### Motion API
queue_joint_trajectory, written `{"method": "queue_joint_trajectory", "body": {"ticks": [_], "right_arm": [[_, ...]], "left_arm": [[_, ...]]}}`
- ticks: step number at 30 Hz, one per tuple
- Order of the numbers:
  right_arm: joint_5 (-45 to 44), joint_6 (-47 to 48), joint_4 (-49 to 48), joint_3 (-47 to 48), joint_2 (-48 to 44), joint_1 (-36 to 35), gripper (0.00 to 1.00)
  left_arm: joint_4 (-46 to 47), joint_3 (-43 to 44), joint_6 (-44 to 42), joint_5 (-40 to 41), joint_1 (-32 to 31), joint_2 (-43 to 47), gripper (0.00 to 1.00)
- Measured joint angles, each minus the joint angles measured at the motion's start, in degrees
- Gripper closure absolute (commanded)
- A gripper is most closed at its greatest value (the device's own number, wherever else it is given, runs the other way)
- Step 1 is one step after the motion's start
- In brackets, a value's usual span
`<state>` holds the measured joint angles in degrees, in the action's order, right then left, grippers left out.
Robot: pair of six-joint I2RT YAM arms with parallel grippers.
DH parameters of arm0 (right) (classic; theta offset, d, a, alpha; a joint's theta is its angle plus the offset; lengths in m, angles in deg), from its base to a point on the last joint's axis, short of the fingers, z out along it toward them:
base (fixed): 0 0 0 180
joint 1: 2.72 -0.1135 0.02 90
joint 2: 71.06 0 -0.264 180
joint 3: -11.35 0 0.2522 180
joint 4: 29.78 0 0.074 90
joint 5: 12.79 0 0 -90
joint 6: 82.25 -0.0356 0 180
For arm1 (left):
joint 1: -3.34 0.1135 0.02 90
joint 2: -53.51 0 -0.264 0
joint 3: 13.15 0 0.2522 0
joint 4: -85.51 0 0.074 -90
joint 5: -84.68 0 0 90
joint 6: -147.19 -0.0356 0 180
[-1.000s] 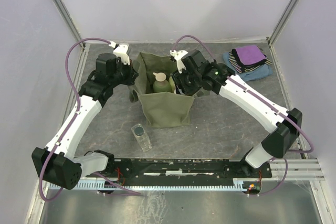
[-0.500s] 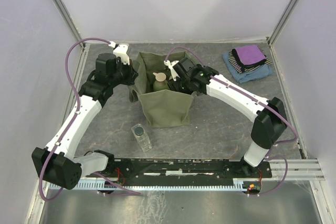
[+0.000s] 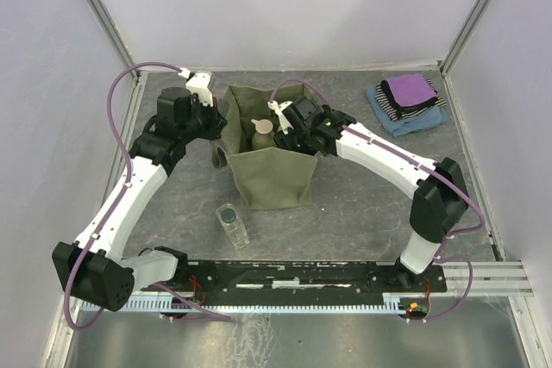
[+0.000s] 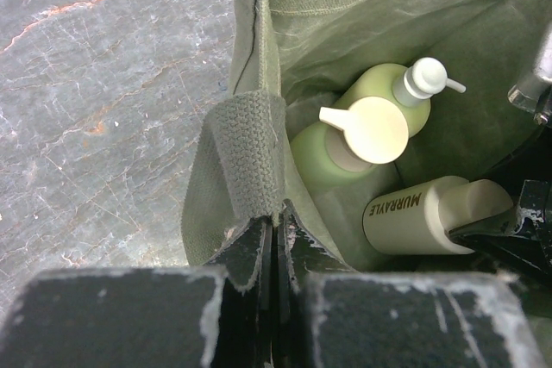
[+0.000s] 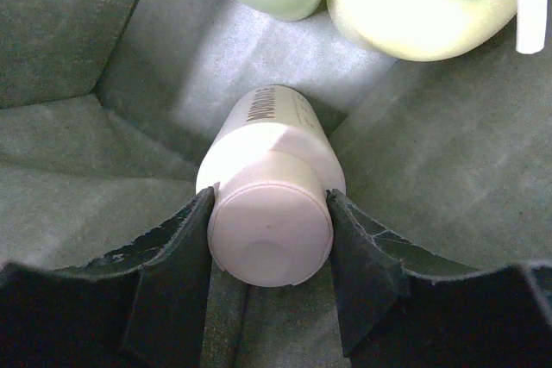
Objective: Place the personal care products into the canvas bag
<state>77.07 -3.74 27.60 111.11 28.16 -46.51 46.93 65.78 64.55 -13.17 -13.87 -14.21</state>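
While the right claw (image 5: 269,200) reaches down inside the bag (image 3: 276,180), its two fingers (image 5: 177,256) stand partway apart and press on either side of the cream bottle (image 5: 263,140), clamped on its cap end. That bottle is held roughly upright, tilted, low in the bag, with the cap toward the claw and the body pointing away from it. Whether it rests on the bag's floor cannot be told.

Just past its far end sit two more bottles, touching each other. One is the green bottle with a peach cap (image 4: 362,131). The other is the yellow-green pump bottle (image 4: 388,96), behind it against the back wall of the bag. The cream bottle's side does not touch the green one.

The left claw (image 4: 274,228) is outside the bag at its left wall. Its fingers are pressed together on the woven handle (image 4: 250,148), pinching the strap and the cloth rim below it. All three bottles in the bag lie to the right of this claw, on the other side of the wall it holds.

The clear bottle with a dark cap (image 3: 231,223) stands on the table (image 3: 362,204), outside the bag. It is just in front of the bag's near left corner, between the bag and the arm bases, and apart from both claws.

Folded cloths (image 3: 405,102) lie at the far right corner, well apart from the bag.
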Motion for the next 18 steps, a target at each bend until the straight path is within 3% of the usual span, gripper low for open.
{"method": "queue_joint_trajectory", "body": {"ticks": [2,6,12,18], "right_arm": [[0.0,0.0,0.0,0.0,0.0,0.0,0.41],[-0.1,0.5,1.5,0.9,0.0,0.0,0.3],[-1.7,2.6,5.4,8.7,-2.1,0.0,0.1],[-5.5,4.1,10.3,20.7,-7.9,-0.6,0.0]], "left_arm": [[0.0,0.0,0.0,0.0,0.0,0.0,0.97],[0.0,0.0,0.0,0.0,0.0,0.0,0.97],[0.0,0.0,0.0,0.0,0.0,-0.1,0.97],[0.1,0.0,0.0,0.2,0.0,-0.1,0.97]]}}
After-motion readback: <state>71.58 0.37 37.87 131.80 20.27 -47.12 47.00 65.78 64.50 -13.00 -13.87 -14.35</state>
